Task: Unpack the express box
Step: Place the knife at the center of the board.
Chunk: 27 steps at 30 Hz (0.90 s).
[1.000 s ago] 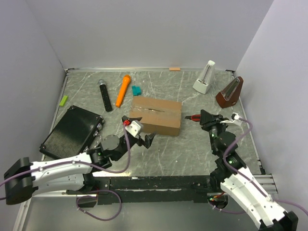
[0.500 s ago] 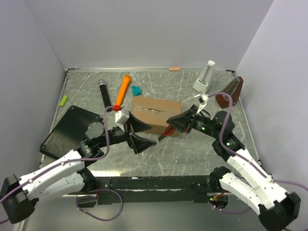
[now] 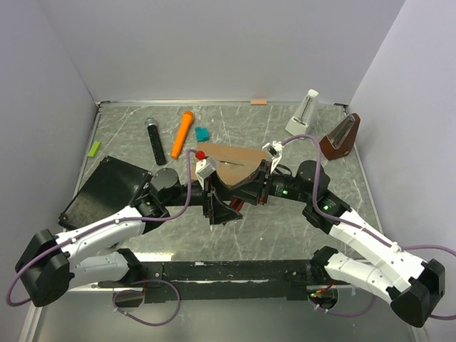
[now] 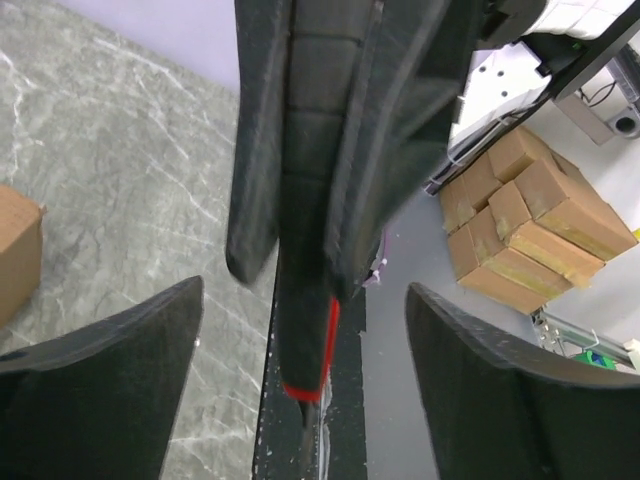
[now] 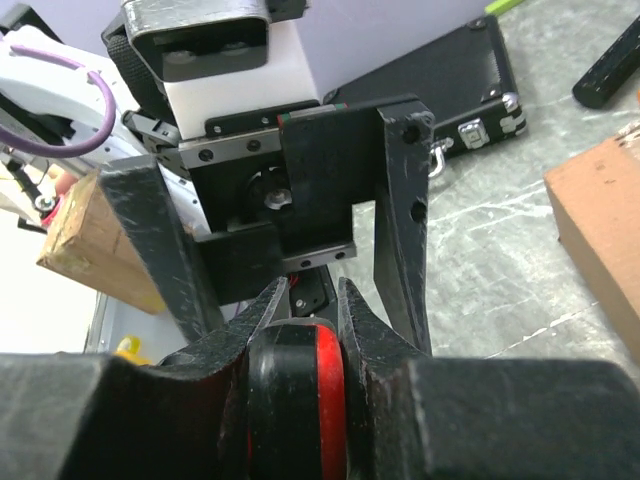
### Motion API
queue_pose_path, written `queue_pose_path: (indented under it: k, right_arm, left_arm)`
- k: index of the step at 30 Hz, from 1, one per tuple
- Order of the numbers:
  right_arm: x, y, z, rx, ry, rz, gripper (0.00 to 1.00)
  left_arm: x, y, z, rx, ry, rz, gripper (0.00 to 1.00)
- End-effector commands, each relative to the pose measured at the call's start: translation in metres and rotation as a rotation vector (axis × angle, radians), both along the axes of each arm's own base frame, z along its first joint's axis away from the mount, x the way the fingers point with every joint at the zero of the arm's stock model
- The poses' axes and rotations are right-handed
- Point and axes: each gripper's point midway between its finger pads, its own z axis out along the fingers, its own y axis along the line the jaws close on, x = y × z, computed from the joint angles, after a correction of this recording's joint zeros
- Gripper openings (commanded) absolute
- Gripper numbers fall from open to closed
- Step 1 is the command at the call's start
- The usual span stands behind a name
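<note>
Express box (image 3: 235, 157) now behind right hand (image 3: 247, 192)

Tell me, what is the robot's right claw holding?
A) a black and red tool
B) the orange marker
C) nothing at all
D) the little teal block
A: in the right wrist view, the right gripper is pinched shut on a black and red tool.
</note>
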Motion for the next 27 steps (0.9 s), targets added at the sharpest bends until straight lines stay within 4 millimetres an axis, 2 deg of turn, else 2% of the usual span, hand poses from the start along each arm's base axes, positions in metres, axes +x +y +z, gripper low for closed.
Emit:
queue_pose_path:
  k: [1, 4, 5, 7, 9, 10, 11, 12, 14, 15, 16, 17, 23, 27]
  right_arm:
    - [0.0, 0.01, 0.033, 0.067, -0.087, 0.014, 0.0]
    - [-0.001, 0.016, 0.031, 0.074, -0.077, 0.03, 0.0]
    - [0.0, 0.017, 0.03, 0.076, -0.075, 0.03, 0.0]
    - [0.001, 0.02, 0.031, 0.081, -0.072, 0.031, 0.0]
    - [0.0, 0.023, 0.03, 0.077, -0.065, 0.038, 0.0]
    - [0.001, 0.023, 0.029, 0.077, -0.059, 0.035, 0.0]
    - [0.003, 0.024, 0.028, 0.074, -0.048, 0.023, 0.09]
    - [0.005, 0.024, 0.025, 0.067, -0.033, 0.01, 0.27]
    - [0.011, 0.02, 0.023, 0.063, -0.008, -0.036, 0.52]
    - [0.018, 0.017, 0.023, 0.057, 0.0, -0.085, 0.75]
    - [0.023, 0.012, 0.025, 0.057, 0.0, -0.124, 0.9]
    - [0.03, 0.007, 0.028, 0.061, -0.008, -0.173, 0.98]
    - [0.075, -0.038, 0.035, 0.104, 0.044, -0.466, 0.99]
    - [0.089, -0.063, 0.017, 0.062, 0.067, -0.623, 0.99]
  left_arm:
    - [0.002, -0.003, 0.02, -0.061, -0.075, -0.011, 0.81]
    - [0.004, -0.004, 0.017, -0.05, -0.071, -0.005, 0.71]
    - [0.005, -0.005, 0.016, -0.044, -0.07, -0.006, 0.63]
    - [0.006, -0.005, 0.014, -0.033, -0.073, -0.004, 0.4]
    - [0.008, -0.004, 0.01, -0.017, -0.069, 0.007, 0.1]
    - [0.009, -0.003, 0.008, -0.008, -0.07, 0.018, 0.01]
    - [0.01, -0.002, 0.006, -0.001, -0.065, 0.028, 0.01]
    - [0.009, 0.001, 0.004, 0.003, -0.064, 0.039, 0.01]
    - [0.015, 0.007, 0.0, 0.016, -0.049, 0.104, 0.01]
    - [0.018, 0.012, -0.003, 0.028, -0.042, 0.142, 0.01]
    - [0.024, 0.019, -0.003, 0.029, -0.046, 0.185, 0.01]
    - [0.03, 0.025, -0.008, 0.042, -0.037, 0.235, 0.01]
    - [0.067, 0.074, -0.022, 0.109, 0.025, 0.532, 0.01]
    - [0.106, 0.127, -0.031, 0.18, 0.098, 0.823, 0.01]
